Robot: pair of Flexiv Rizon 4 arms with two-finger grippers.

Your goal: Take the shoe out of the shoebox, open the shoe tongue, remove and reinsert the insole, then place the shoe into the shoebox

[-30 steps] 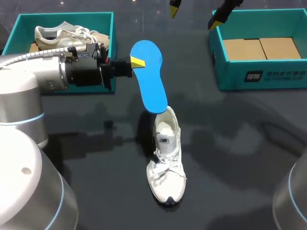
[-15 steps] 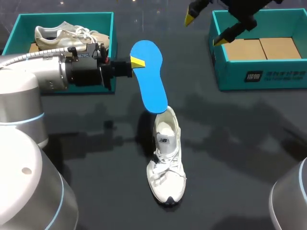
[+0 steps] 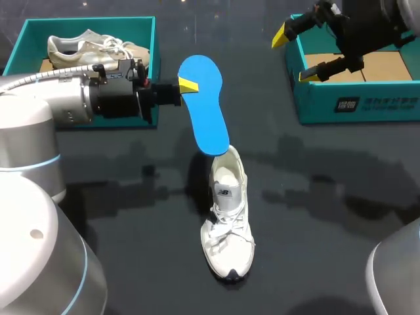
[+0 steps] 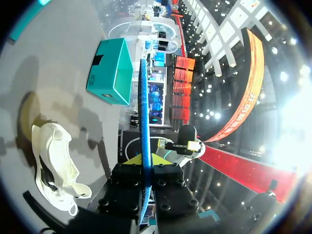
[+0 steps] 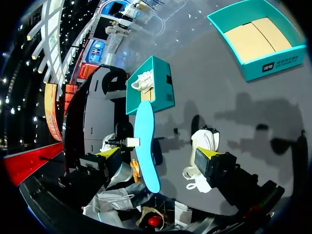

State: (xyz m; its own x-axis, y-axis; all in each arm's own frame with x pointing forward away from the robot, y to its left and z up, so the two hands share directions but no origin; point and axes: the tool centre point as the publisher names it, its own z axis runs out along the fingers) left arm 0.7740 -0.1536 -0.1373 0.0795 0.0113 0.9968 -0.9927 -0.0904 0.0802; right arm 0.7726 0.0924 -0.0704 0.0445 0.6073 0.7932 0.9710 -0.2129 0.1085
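Tabletop (image 3: 328,197): right end effector (image 3: 293,57) neared shoebox (image 3: 357,105), insole (image 3: 207,108) unmoved.

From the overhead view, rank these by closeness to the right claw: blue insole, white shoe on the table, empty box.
1. The empty box, just beside the right gripper.
2. The blue insole, mid-table, held by the left gripper.
3. The white shoe, standing nearer the robot.

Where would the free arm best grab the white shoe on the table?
Probably across the laced forefoot, from above, with the open right gripper. The shoe stands on its sole, so both sides there are open to two fingers. The insole in the left gripper hangs at the heel opening, so that end is best left free.
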